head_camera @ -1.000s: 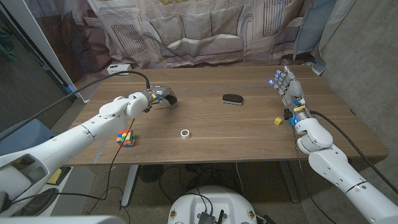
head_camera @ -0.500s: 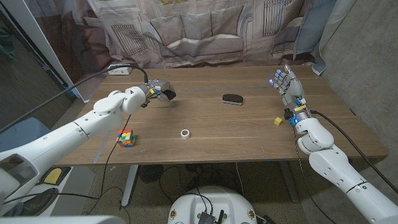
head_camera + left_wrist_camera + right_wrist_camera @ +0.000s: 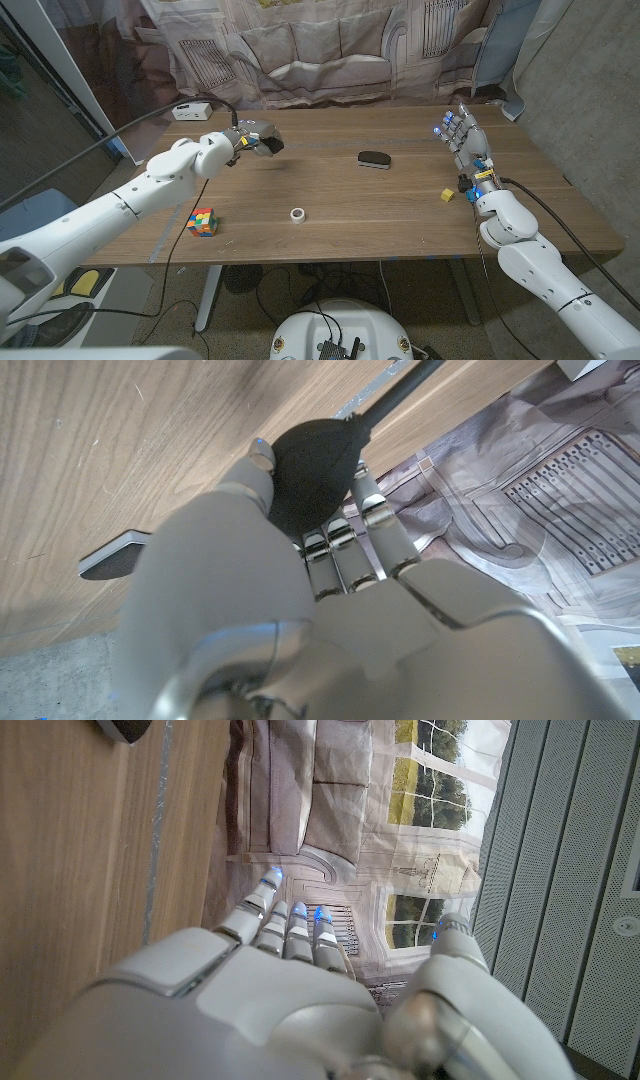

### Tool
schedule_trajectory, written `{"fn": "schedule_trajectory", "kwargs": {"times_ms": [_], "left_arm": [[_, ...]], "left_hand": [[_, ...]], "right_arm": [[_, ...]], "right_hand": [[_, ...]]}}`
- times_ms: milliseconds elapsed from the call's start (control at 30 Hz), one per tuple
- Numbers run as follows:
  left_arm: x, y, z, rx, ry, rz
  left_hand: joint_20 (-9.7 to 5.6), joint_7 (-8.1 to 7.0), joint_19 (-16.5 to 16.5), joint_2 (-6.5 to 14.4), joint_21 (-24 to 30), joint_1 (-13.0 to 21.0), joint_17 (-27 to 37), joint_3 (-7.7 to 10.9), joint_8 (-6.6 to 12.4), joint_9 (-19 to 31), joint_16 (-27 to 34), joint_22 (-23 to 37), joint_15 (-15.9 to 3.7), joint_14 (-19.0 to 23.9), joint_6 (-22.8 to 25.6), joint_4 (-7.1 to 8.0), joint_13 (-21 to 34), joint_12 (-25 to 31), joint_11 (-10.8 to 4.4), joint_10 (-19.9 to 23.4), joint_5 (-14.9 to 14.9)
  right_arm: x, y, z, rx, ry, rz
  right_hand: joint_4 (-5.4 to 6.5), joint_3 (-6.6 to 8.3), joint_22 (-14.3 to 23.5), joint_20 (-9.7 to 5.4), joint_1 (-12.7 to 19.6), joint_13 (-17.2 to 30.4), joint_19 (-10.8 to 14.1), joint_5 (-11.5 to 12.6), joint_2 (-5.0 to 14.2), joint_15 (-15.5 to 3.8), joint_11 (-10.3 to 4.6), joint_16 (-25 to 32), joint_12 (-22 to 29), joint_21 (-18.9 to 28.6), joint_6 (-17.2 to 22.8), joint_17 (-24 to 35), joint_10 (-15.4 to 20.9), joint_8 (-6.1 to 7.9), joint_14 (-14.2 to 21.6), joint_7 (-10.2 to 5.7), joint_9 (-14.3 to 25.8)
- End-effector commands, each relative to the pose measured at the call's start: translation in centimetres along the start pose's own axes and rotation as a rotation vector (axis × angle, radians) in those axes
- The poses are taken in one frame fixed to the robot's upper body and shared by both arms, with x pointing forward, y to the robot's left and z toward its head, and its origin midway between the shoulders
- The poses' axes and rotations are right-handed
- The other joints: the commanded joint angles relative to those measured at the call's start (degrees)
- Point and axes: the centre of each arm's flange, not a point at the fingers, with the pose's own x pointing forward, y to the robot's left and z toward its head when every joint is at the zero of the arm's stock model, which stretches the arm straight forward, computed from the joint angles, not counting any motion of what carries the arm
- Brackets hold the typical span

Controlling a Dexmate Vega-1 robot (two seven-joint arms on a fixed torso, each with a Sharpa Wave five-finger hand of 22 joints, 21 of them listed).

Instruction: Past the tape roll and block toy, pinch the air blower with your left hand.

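My left hand holds the black air blower above the far left part of the wooden table. In the left wrist view the rubber bulb sits pinched between thumb and fingers of that hand, its thin nozzle pointing away. The white tape roll lies near the table's middle front. The coloured block toy lies at front left, nearer me than the hand. My right hand stands upright at the right, fingers apart, holding nothing.
A black oval object lies at the middle back of the table, also in the left wrist view. A small yellow block sits by my right wrist. A white power strip rests at the far left corner.
My left hand has carried the air blower straight up. The right hand, tape roll and block toy stay where they were.
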Motion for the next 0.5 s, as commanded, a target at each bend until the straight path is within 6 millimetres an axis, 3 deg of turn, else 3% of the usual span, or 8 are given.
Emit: {"fn": "schedule_trajectory", "kwargs": {"times_ms": [33,500], "left_arm": [[0.09,0.2,0.72,0.014,-0.01,0.012],[0.18,-0.33,1.3,-0.01,-0.013,0.006]], "left_hand": [[-0.16,-0.16,0.1,0.3,0.1,1.4,0.2,0.92,0.09,0.3,0.2,0.1,-0.2,1.0,0.8,-0.3,0.4,-0.1,-0.07,0.6,0.7],[-1.38,-0.72,3.8,1.4,2.2,4.6,0.3,4.0,0.96,0.5,1.2,0.5,-2.39,5.9,4.8,-0.79,1.2,1.0,-0.7,4.4,1.2]], "right_arm": [[-0.02,-0.03,-0.24,-0.001,0.001,0.003],[-0.12,-0.1,-0.6,0.006,0.002,0.0]], "right_hand": [[-0.09,-0.04,0.2,0.04,0.2,0.1,0.4,0.1,0.63,0.24,-0.12,-0.4,-0.1,-0.2,0.4,0.1,0.4,-0.06,0.5,0.1,0.2],[-0.17,-0.07,0.2,0.17,0.4,0.1,0.4,0.1,0.62,0.37,0.16,-0.4,-0.1,-0.2,0.5,0.1,0.5,-0.02,0.5,0.21,0.2]]}}
